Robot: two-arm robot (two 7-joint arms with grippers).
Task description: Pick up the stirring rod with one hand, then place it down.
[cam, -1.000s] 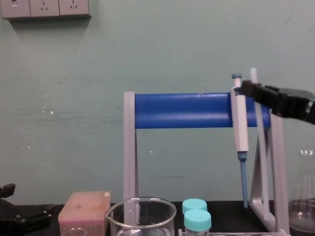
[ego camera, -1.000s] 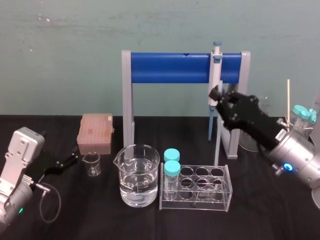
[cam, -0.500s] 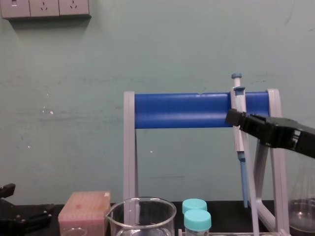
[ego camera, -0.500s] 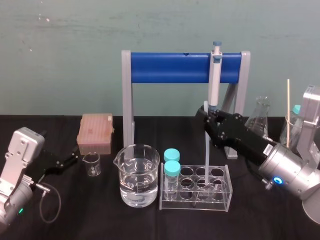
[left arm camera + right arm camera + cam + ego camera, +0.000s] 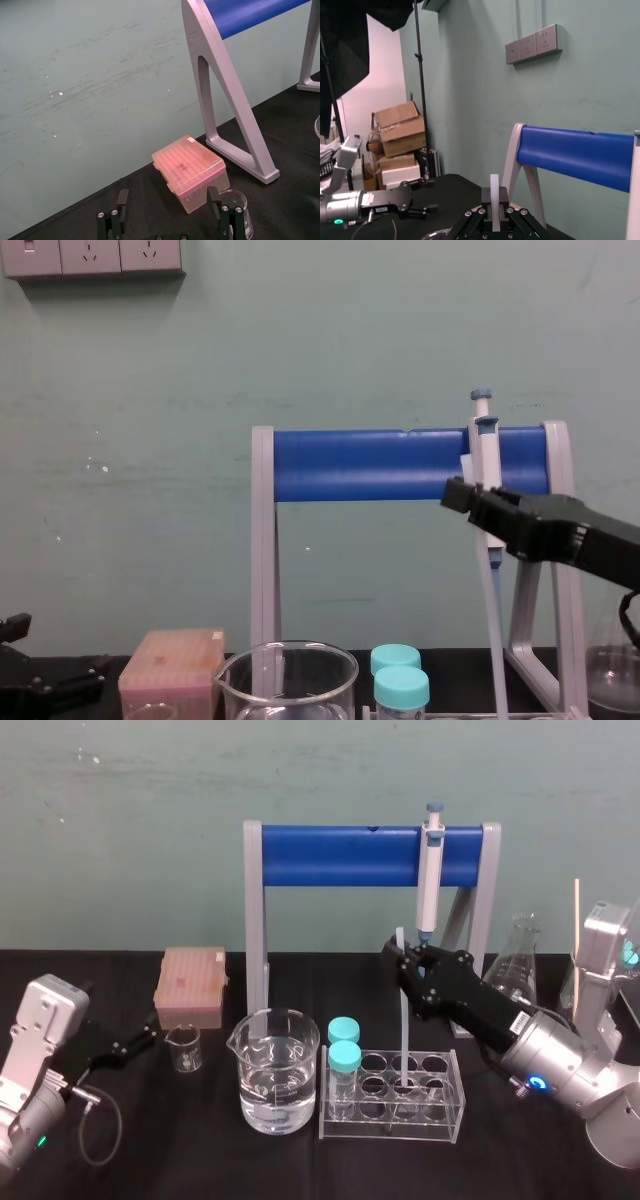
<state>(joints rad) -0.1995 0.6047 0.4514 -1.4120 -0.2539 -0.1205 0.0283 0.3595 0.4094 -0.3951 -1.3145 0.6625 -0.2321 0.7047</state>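
The stand (image 5: 340, 855), a blue bar on grey legs, rises just behind the right gripper (image 5: 402, 960) and spreads well out to that gripper's left. The right gripper reaches in from the right at mid-height of the stand, in front of its right leg. Its fingers are clenched on the rod (image 5: 403, 1020), as the right wrist view shows, with the rod pinched upright between them.

The beaker (image 5: 275, 1070), part full of clear liquid, stands below and to the left of this gripper. The tube rack (image 5: 392, 1130) lies directly beneath it, clear-walled, with two teal-capped vials (image 5: 344, 1055) at the end away from the arm. The pink box (image 5: 190, 985) sits far to the gripper's left, beyond the stand's left leg. The flask (image 5: 520, 960) stands just behind the gripper's arm, on its right.

The pipette (image 5: 430, 880) hangs from the bar straight above and behind the fingertips. The rod is near vertical: a short length shows above the fingers, and the long part hangs below them to the rack's rear row. Whether its end sits in a well cannot be told.

The small beaker (image 5: 183, 1048) stands beside the pink box, just in front of the left gripper (image 5: 140, 1040), which is parked low at the table's left with its fingers spread apart.
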